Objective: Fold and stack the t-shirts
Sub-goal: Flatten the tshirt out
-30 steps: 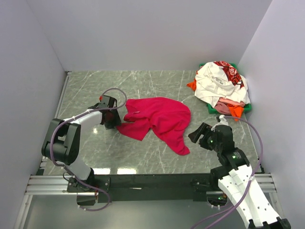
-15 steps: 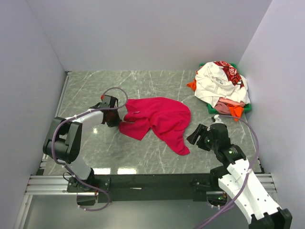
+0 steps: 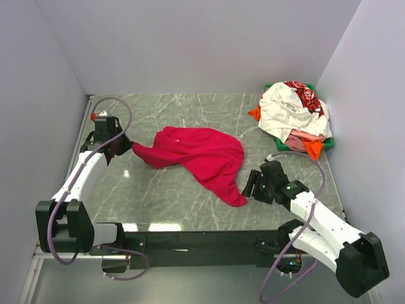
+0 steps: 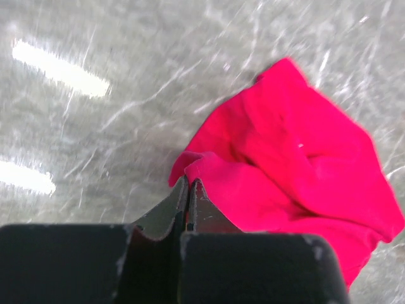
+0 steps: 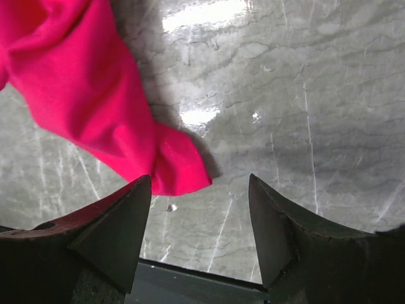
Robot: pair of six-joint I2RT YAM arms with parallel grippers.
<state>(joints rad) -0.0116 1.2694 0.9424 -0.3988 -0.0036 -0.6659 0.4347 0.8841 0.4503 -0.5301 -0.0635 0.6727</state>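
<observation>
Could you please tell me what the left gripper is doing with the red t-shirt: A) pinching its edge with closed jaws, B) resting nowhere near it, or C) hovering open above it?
A: in the left wrist view the left gripper has its jaws closed on a corner of the red t-shirt.
</observation>
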